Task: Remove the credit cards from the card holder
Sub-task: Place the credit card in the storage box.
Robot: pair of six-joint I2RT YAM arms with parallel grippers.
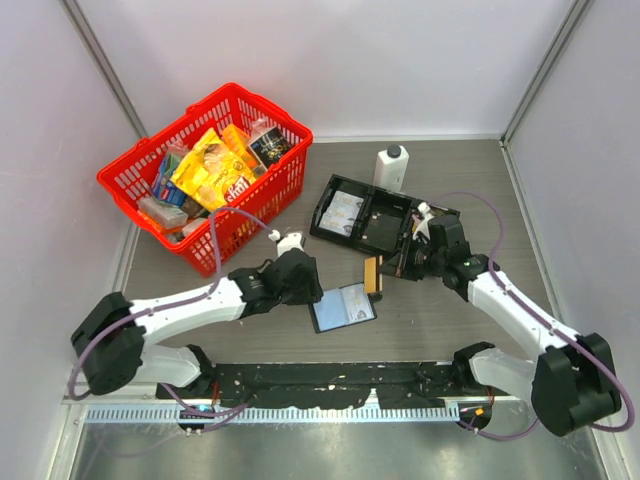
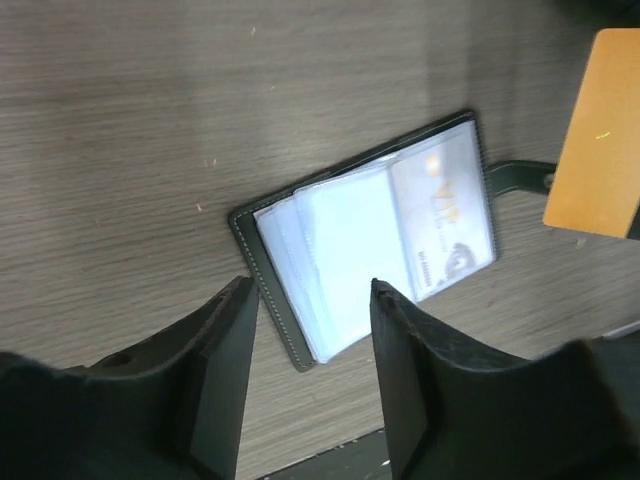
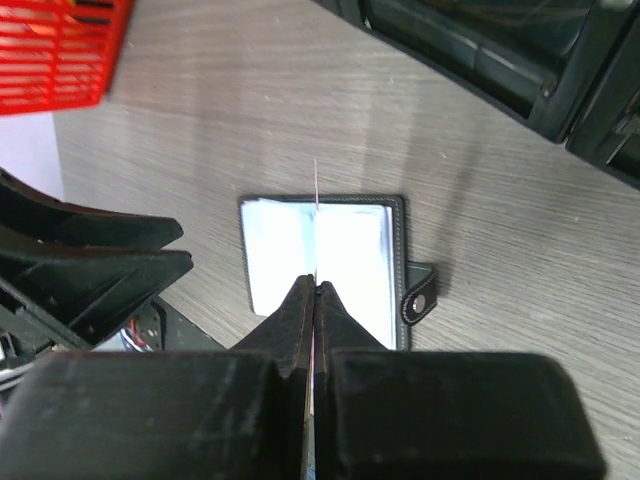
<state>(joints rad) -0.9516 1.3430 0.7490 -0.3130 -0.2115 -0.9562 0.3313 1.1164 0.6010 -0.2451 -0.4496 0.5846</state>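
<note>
The card holder (image 1: pixel 343 306) lies open on the table, its black snap tab (image 3: pixel 420 298) on one side. Its pockets show light blue cards (image 2: pixel 340 255) and a grey card (image 2: pixel 445 215). My right gripper (image 1: pixel 384 272) is shut on a golden-yellow card (image 1: pixel 372 275) and holds it on edge just above the holder's far side. In the right wrist view the gripper (image 3: pixel 315 283) shows this card (image 3: pixel 316 185) only as a thin line over the holder (image 3: pixel 350 260). The card also shows in the left wrist view (image 2: pixel 597 135). My left gripper (image 2: pixel 310 290) is open and empty at the holder's far-left corner.
A long black tray (image 1: pixel 385 222) lies behind the holder, with a card (image 1: pixel 343 212) in its left compartment. A white bottle (image 1: pixel 390 165) stands behind the tray. A red basket (image 1: pixel 290 185) of groceries stands at the back left.
</note>
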